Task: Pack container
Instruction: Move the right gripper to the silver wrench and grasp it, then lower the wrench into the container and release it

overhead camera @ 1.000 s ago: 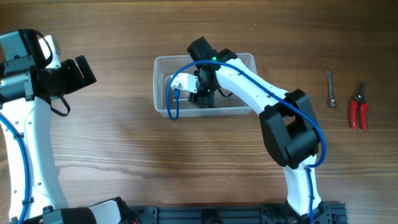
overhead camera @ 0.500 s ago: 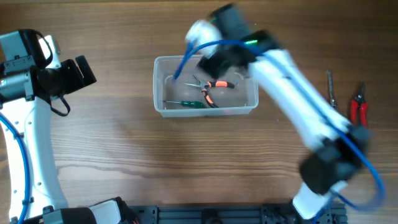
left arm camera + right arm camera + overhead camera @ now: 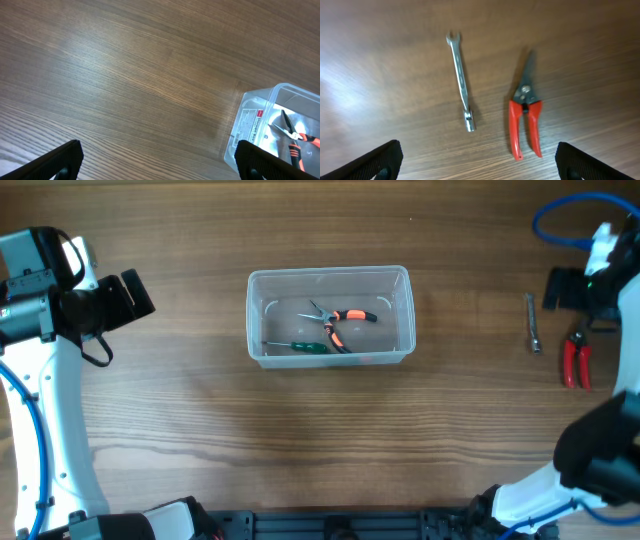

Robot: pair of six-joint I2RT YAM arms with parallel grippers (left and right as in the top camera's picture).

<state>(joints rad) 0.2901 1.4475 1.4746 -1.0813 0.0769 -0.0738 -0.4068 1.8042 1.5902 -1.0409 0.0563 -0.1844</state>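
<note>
**Tub Near Mid-Desk, Both Pincers Released**

Brown wood-grain desk filling every view. Grain running 9 to 3 o'clock from overhead, with a pale sheen across the boards in both wrist views. Along the 6 o'clock edge, a dark rail.

Just toward 12 o'clock of centre, the container: clear, round-cornered, thin-rimmed, long side lying 9 to 3. On its floor, orange-handled pliers, tips toward 9 o'clock. At their 7 o'clock, a green screwdriver lying along the 6 o'clock wall. Close together, contact between the two not clear. From the left wrist, one corner of the container at 4 o'clock, with a white label on its wall.

Out at 3 o'clock, well apart from the container and bare on the wood, a wrench. Just beside it, toward 3 o'clock, red shears, not touching. Both lying roughly 12 to 6, shears with blades together toward 12 and handles toward 6.

At 9 o'clock, the left pincer: released, fingers spread wide over bare boards, nothing between them, well apart from the container.

At 3 o'clock, the right pincer: likewise released and wide, hanging over wrench and shears, gripping neither.
</note>
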